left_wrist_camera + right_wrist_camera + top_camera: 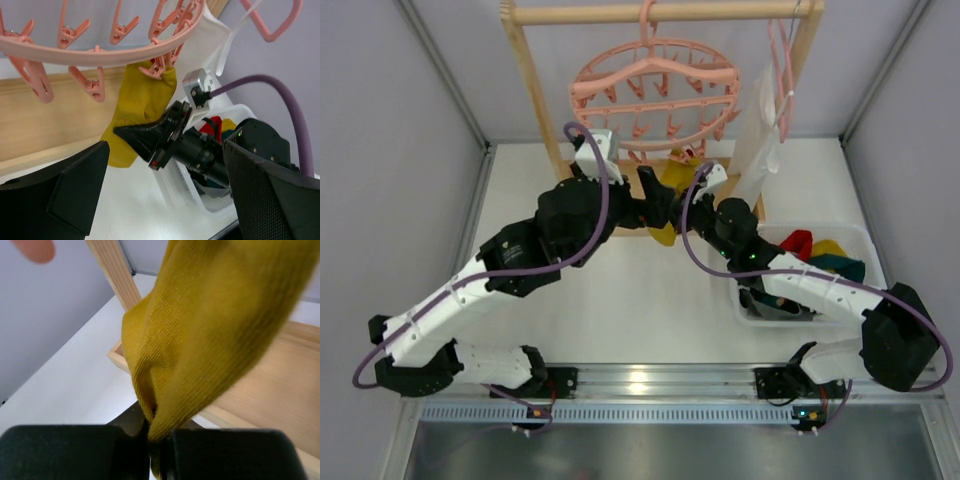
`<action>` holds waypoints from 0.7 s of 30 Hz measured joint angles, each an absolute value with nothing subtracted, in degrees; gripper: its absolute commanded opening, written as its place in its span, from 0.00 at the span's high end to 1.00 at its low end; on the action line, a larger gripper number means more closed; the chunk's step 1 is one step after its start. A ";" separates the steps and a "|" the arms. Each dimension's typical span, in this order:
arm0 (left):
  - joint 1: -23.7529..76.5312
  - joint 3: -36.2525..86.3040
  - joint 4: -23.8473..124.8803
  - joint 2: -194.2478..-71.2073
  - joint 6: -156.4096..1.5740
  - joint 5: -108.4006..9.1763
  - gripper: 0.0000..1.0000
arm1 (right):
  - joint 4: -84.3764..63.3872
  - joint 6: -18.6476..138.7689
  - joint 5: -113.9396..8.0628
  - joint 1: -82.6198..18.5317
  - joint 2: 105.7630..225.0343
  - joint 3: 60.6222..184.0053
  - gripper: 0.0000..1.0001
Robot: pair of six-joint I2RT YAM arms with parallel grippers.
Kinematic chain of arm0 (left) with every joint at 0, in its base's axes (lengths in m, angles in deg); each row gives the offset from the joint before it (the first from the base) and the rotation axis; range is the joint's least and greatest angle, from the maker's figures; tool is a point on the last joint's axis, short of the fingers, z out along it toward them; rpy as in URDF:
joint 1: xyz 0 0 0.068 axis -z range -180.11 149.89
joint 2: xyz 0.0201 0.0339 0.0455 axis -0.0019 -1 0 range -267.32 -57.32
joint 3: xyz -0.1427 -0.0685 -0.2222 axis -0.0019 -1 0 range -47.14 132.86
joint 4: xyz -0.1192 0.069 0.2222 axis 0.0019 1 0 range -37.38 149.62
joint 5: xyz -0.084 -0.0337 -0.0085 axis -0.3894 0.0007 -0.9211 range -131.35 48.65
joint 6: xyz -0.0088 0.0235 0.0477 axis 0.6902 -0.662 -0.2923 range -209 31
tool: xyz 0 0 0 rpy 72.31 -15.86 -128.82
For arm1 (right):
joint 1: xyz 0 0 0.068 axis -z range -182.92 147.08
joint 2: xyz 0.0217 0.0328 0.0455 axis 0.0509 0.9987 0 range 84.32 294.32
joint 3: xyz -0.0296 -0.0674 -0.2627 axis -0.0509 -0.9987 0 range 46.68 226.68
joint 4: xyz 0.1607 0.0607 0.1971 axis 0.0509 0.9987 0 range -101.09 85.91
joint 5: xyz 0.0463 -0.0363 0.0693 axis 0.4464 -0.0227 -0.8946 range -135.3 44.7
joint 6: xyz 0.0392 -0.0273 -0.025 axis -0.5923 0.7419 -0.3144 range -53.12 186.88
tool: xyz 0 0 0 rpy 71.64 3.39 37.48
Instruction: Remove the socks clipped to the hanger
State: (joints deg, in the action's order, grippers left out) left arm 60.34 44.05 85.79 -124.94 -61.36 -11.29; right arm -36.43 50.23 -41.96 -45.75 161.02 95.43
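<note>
Under the near rim of the hanger (650, 75), one mustard sock (142, 105) is hanging from a clip peg (161, 64). The right gripper (159, 442) is pinching it, with the fingers clamping shut on a fold of fabric low on the sock. The left gripper (165, 155) is hovering beside it with its fingers spread wide, holding nothing.

The step in hand is the removal of this sock (no other sock is showing on the hoop in the overhead view). The next move is probably calling for a steady pull down and toward the arm bases until the peg is letting go. A carry to the white bin (876, 258) on the tabletop (620, 300) would follow; red, yellow and teal socks (820, 255) are already lying there.

Obstructions:
- The base rail of the wooden rack (535, 90) is running just behind the sock.
- A white cloth (755, 140) and a plain pink hanger (782, 80) are hanging at the right end of the rod, near the bin.
- The left gripper is standing close to the pulling path.
- The hoop is hanging from its hook, so it is likely to swing before the peg releases.
</note>
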 measured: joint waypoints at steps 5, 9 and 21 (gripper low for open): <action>63.42 51.68 85.72 -132.61 -62.89 -0.62 0.01 | -36.87 50.32 -39.34 -48.92 158.12 93.29 1.00; 63.64 55.01 85.66 -136.67 -63.02 3.60 0.01 | -37.74 50.38 -37.61 -51.17 157.18 91.54 1.00; 65.43 57.76 85.94 -142.62 -62.98 11.44 0.01 | -43.27 51.96 -31.80 -56.02 157.07 87.93 1.00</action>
